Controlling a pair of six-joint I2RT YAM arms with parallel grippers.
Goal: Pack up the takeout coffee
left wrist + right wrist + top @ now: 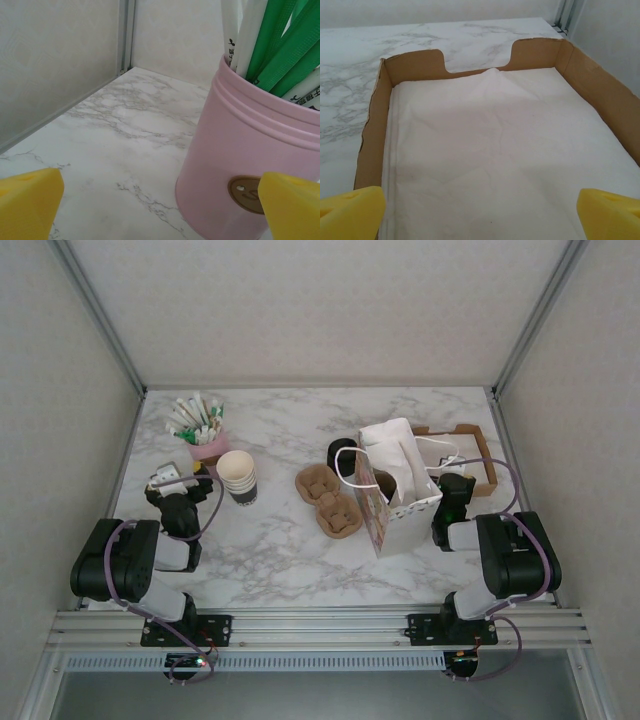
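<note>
The takeout coffee is out of view. A white paper bag (400, 488) with cord handles stands open right of the table's middle. My left gripper (172, 478) rests at the left, just in front of a pink holder; in the left wrist view it (160, 212) stands open, its yellow fingertips (27, 202) wide apart and nothing between them. To the right of the bag my right gripper (455, 480) sits at the near end of a cardboard tray. In the right wrist view this gripper (480, 215) is open over the tray's white paper (495, 150).
The pink holder (250, 165) of green and white sticks stands close ahead of the left gripper. Nearby are a stack of lidless cream paper cups (238, 477), a brown pulp cup carrier (328, 500), a short black cylinder (342, 452) and the cardboard tray (372, 130).
</note>
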